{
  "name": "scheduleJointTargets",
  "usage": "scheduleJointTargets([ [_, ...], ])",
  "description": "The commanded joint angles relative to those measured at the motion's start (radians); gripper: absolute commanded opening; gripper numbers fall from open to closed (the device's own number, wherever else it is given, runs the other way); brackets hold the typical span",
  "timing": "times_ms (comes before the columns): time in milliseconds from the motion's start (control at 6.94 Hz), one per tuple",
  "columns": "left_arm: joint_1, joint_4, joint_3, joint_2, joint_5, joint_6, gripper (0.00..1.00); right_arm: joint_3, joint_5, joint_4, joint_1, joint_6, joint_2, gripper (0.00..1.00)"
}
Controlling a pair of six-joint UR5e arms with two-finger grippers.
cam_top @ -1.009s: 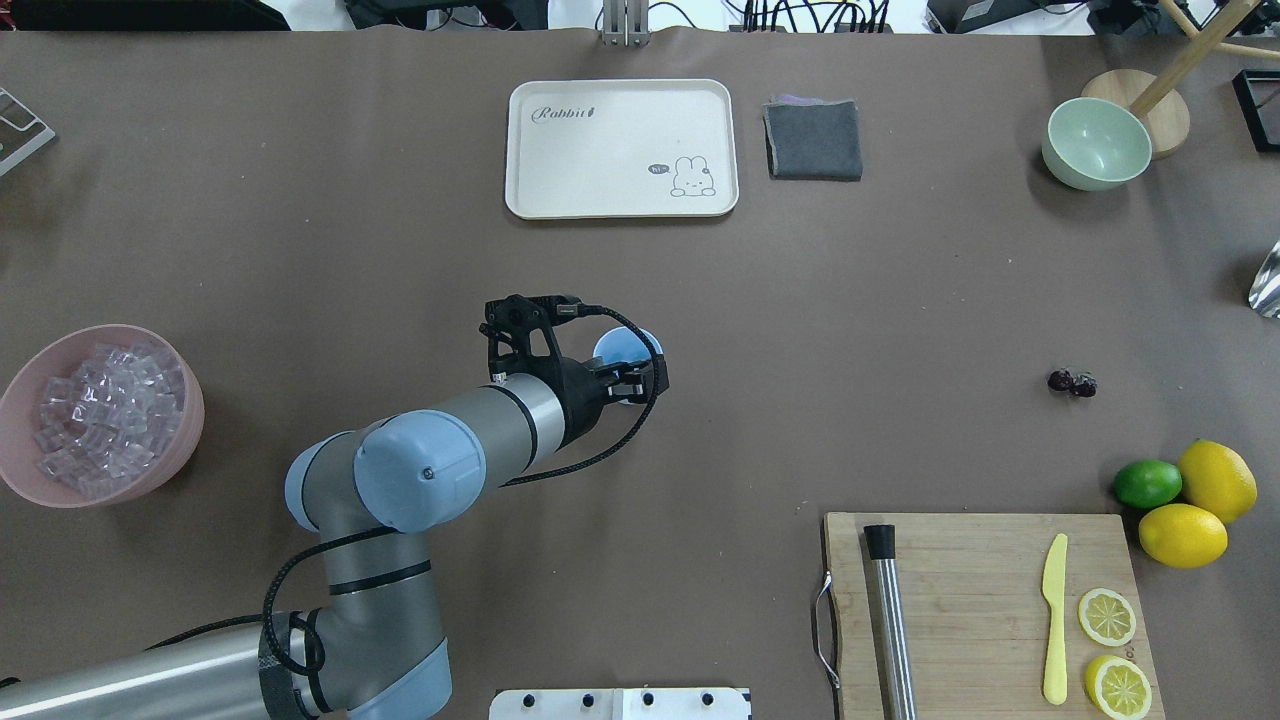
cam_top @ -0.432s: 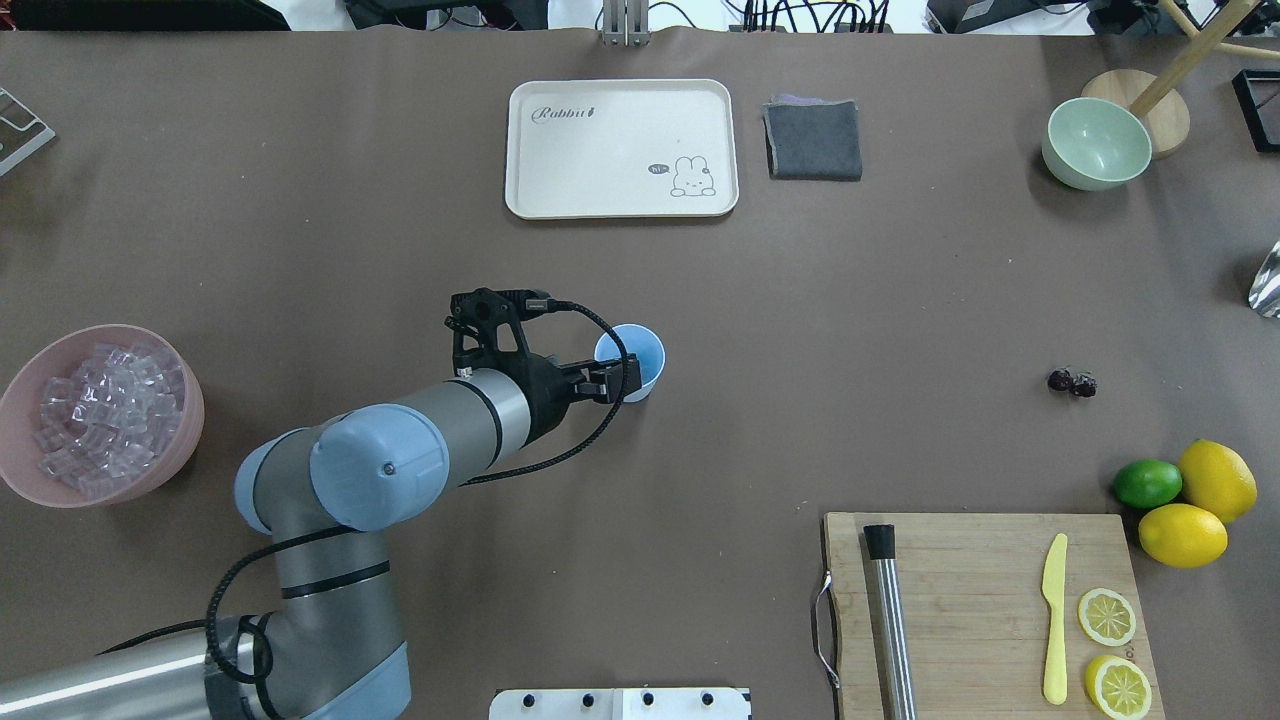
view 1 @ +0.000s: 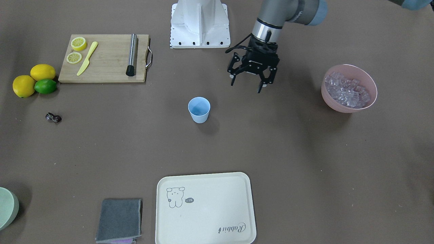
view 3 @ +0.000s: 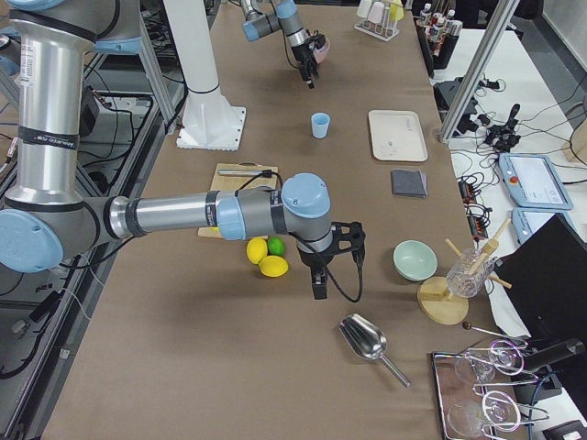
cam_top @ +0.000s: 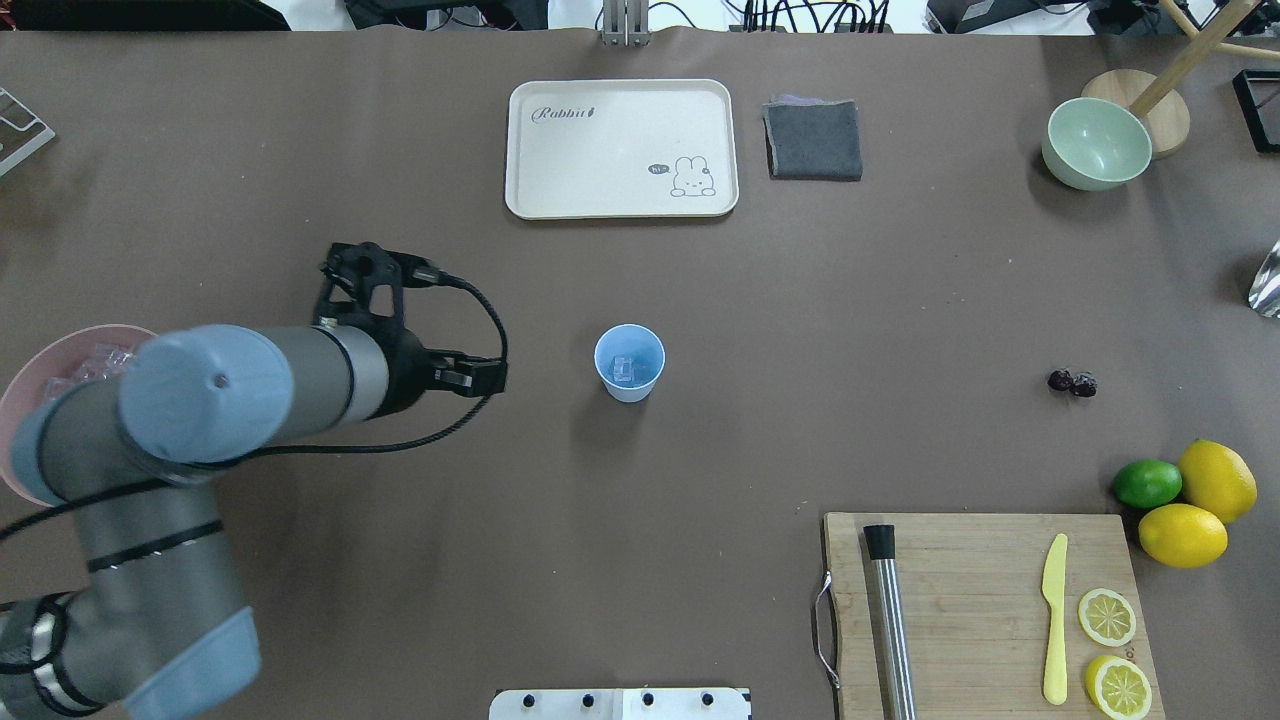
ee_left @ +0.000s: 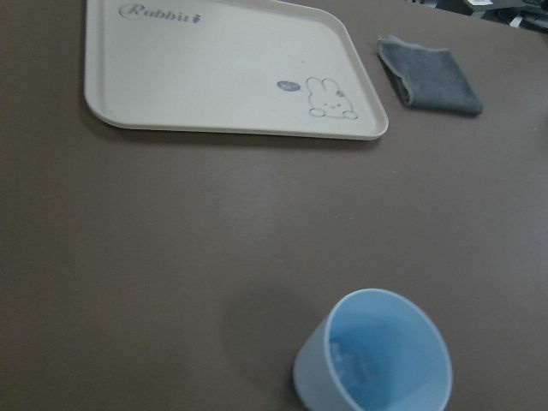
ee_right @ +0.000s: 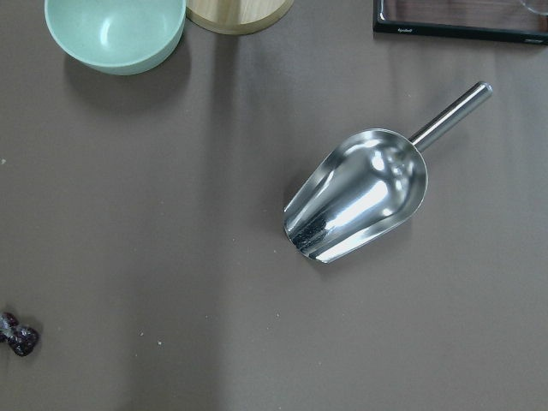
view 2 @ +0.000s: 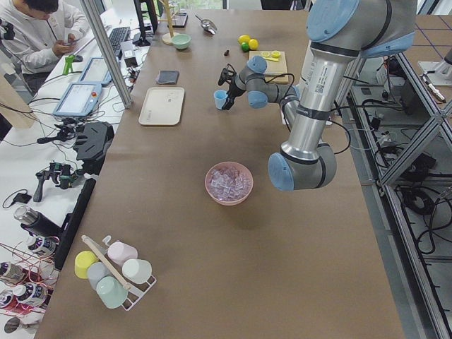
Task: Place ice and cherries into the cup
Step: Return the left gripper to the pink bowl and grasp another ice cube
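Left gripper (view 1: 247, 83): mine. Fingers are spread wide with nothing between them. It hangs above bare tabletop between the cup and the pink bowl, apart from both.

Right gripper (view 3: 318, 275): mine. It is over the end of the tabletop on my right, with a metal scoop (ee_right: 360, 193) lying under its camera. Its fingers are spread wide.

Cup (cam_top: 629, 362): light blue tumbler, upright, mid-tabletop. It contains one ice cube (cam_top: 623, 370), resting on the bottom.

Ice (view 1: 346, 88): clear cubes, many alike, heaped in the pink bowl (view 1: 340, 107) on my left.

Cherries (cam_top: 1071, 383): a joined pair lying on the tabletop toward the edge on my right, well apart from the cup. They are not yet in it.

Step in hand, by my judgement: fetching a further cube from the bowl with the left gripper.

Handling notes:
- Come down over the heap with the fingers wide and pick a cube on top that stands free of its neighbours.
- Close on two flat opposite faces, not on corners. The cubes look slick and would probably squirt out.
- Lift straight up so the heap is not dragged over the rim.
- Centre over the cup's mouth and let go low. The tumbler looks light, so a brushed rim could tip it.
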Motion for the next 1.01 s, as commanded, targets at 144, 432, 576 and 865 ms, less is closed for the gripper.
scheduleJointTargets([
  [144,-0.286,0.014,-0.12,0.277,-0.316,0.338,0.98,0.004,0.001,0.0,0.0,0.001,-0.001,1.0],
  [432,-0.364,-0.18,-0.081,0.51,-0.388,0.591,0.99,0.004,0.001,0.0,0.0,0.001,-0.001,1.0],
  [576,-0.365,-0.427,0.024,0.598,-0.388,0.597,0.99,0.004,0.001,0.0,0.0,0.001,-0.001,1.0],
  [865,-0.364,-0.58,0.122,0.623,-0.394,0.71,0.97,0.004,0.001,0.002,0.0,-0.001,0.0,1.0],
])
